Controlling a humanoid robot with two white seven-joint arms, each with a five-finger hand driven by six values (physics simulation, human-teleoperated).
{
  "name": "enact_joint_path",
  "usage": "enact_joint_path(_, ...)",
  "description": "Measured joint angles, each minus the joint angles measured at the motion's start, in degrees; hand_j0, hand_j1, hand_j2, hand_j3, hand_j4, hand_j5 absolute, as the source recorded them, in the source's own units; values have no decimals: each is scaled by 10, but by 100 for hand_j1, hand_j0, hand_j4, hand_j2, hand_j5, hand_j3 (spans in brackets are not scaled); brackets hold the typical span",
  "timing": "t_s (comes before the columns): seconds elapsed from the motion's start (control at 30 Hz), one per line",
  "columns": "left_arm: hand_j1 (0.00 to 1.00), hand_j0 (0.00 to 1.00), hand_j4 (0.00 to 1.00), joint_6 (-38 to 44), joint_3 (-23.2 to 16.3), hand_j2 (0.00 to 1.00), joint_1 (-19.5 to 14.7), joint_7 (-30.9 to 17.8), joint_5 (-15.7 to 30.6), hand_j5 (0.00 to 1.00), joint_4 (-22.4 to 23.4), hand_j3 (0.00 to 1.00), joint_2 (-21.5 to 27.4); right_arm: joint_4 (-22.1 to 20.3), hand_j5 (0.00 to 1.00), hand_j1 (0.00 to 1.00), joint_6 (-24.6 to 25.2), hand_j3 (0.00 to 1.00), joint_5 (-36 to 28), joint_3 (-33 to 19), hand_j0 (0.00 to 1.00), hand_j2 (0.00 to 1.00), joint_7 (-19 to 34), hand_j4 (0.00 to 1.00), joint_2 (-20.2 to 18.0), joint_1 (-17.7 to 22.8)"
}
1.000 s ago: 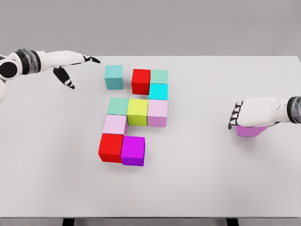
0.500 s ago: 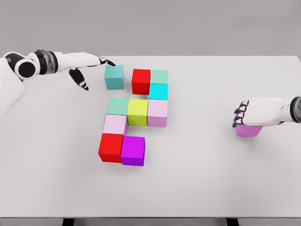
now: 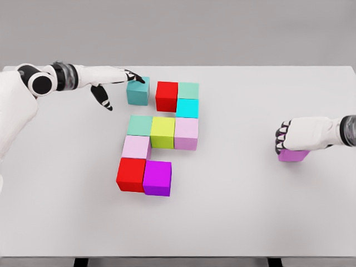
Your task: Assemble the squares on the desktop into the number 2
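The left hand (image 3: 114, 80) reaches in flat with fingers extended and thumb hanging down, fingertips (image 3: 139, 78) touching the upper left edge of the teal cube (image 3: 138, 92) and gripping nothing; the right hand (image 3: 297, 134) sits knuckles-up with fingers curled down over the violet cube (image 3: 293, 155), near the right edge. A narrow gap separates the teal cube from the red cube (image 3: 167, 95) heading the nine-cube cluster at centre. The white table (image 3: 233, 211) lies bare toward the front edge, under a grey backdrop.
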Motion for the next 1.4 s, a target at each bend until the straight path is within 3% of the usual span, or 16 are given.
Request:
enact_joint_path(0.53,100,100,100,0,-1,100,4,-1,16,100,-8,100,-1,2,61,61,-1,61,-131,-27,61,61,0,61,17,1)
enact_joint_path(0.67,100,100,100,0,-1,100,6,-1,19,100,-8,100,-1,-3,65,65,-1,65,-143,-28,65,65,0,65,38,4)
enact_joint_path(0.87,100,100,100,0,-1,100,6,-1,20,100,-10,100,-4,-41,68,68,-1,68,-146,-27,68,68,0,68,56,10)
enact_joint_path(1.0,100,100,100,0,-1,100,5,-1,20,100,-10,100,-9,-59,69,69,-1,69,-165,-27,69,69,0,69,60,-7)
enact_joint_path(1.2,100,100,100,0,0,100,4,-1,22,100,-10,100,-15,-65,71,71,0,71,-199,-26,71,71,0,71,71,-13)
enact_joint_path(1.4,100,100,100,0,6,100,0,-1,51,100,-9,100,11,-66,72,72,0,72,-204,-23,72,72,0,72,89,-13)
